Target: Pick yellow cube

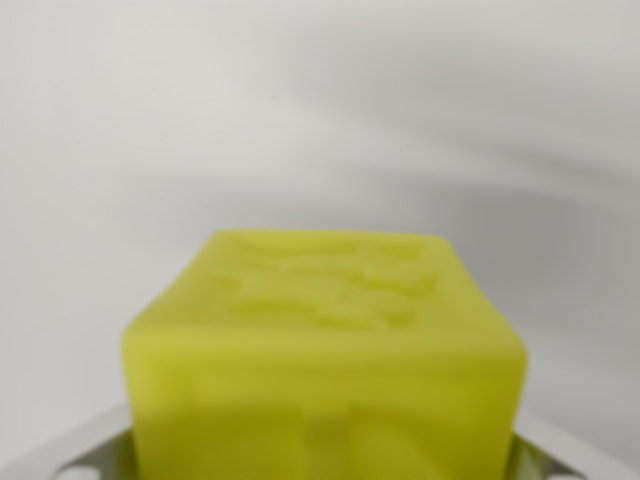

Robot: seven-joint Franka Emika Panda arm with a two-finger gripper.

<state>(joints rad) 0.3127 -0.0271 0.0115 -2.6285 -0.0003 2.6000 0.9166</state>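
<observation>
Only small parts of the end effector show, along the bottom edge of the wrist view. At the wrist view's left a pale grey, metallic-looking piece slants up from the corner, smooth and blurred, with a dark oval opening in it near the frame's edge. At the wrist view's right a matching pale grey piece slants the other way, also with a dark hole, and both carry a faint yellowish sheen.

Place type unclear: only plain, blurred pale grey-white backdrop visible, no telling fixtures.
</observation>
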